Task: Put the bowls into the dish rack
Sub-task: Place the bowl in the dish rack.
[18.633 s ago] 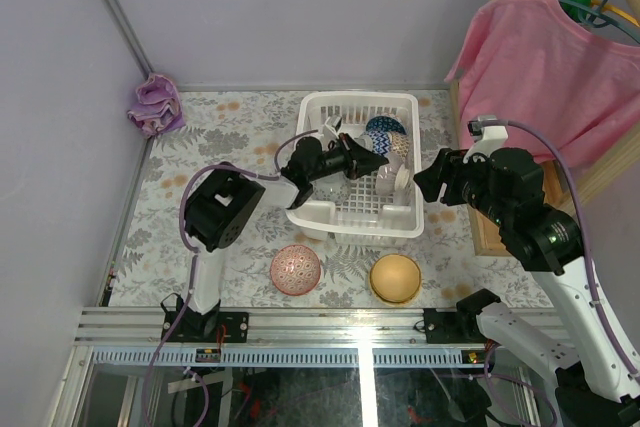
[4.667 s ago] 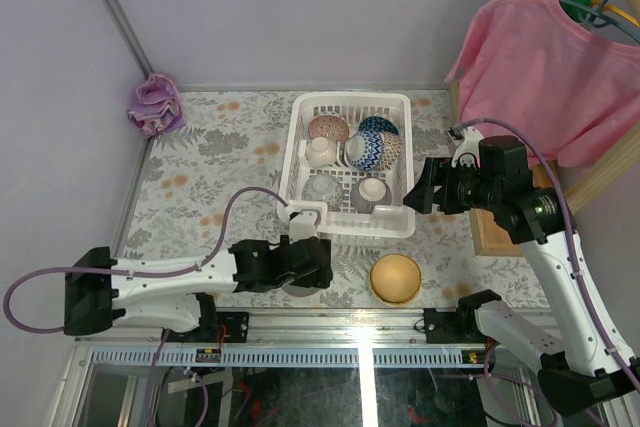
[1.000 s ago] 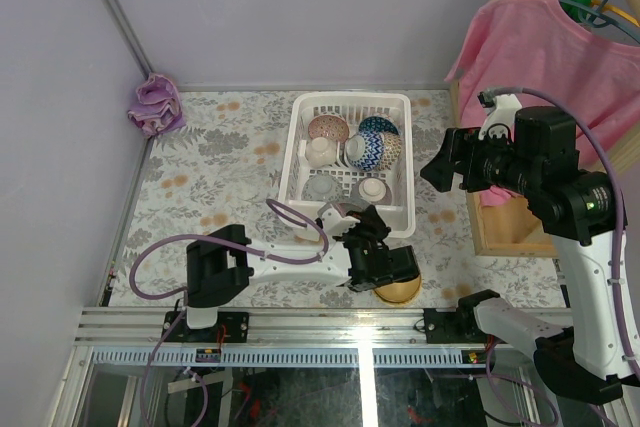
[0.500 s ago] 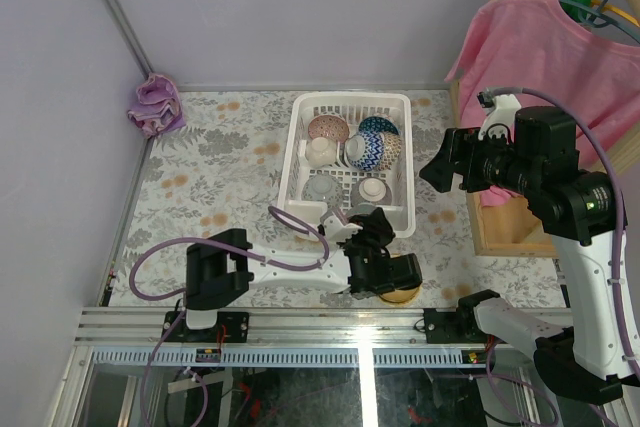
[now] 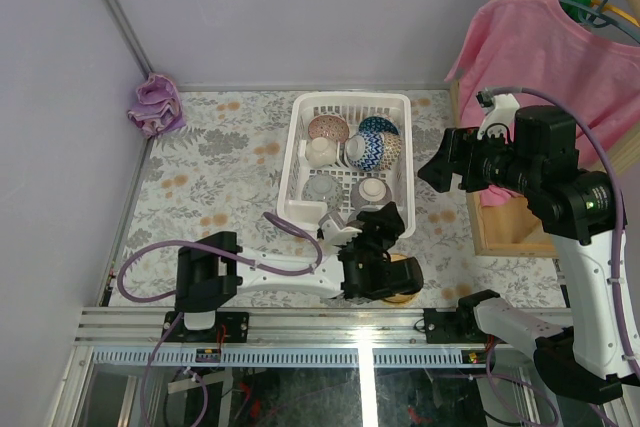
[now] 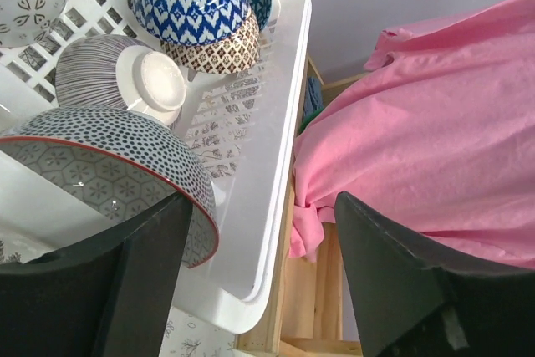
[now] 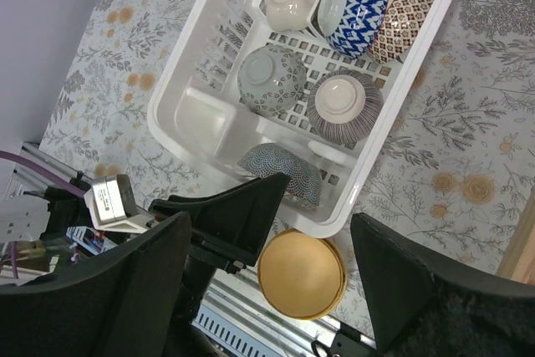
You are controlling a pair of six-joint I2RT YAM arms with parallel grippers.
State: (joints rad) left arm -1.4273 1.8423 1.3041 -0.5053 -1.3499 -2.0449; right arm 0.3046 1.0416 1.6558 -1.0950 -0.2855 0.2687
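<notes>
The white dish rack (image 5: 296, 162) (image 7: 205, 119) (image 6: 280, 131) holds several bowls, among them a blue-white one (image 5: 368, 150) (image 7: 351, 2) and a striped one (image 7: 343, 104) upside down. A grey dotted bowl with a red rim (image 7: 284, 175) (image 6: 109, 169) leans in the rack's near right corner. My left gripper (image 5: 385, 219) (image 6: 261, 206) is open just outside that corner, and the bowl's rim sits beside its left finger (image 6: 125, 290). A tan-yellow bowl (image 5: 404, 287) (image 7: 301, 273) lies right side up on the table, partly under the left arm. My right gripper (image 5: 440, 172) (image 7: 269, 223) hangs open and empty above the rack's right side.
A pink shirt (image 5: 545, 67) (image 6: 435, 123) hangs over a wooden crate (image 5: 500, 232) right of the rack. A purple cloth (image 5: 155, 104) lies at the far left corner. The floral table ends at a metal rail (image 5: 300, 322) near the arm bases.
My left gripper's jaws have opened, letting go of the dotted bowl in the rack's near corner. The left wrist has shifted to over the tan bowl. The right arm has risen a little.
</notes>
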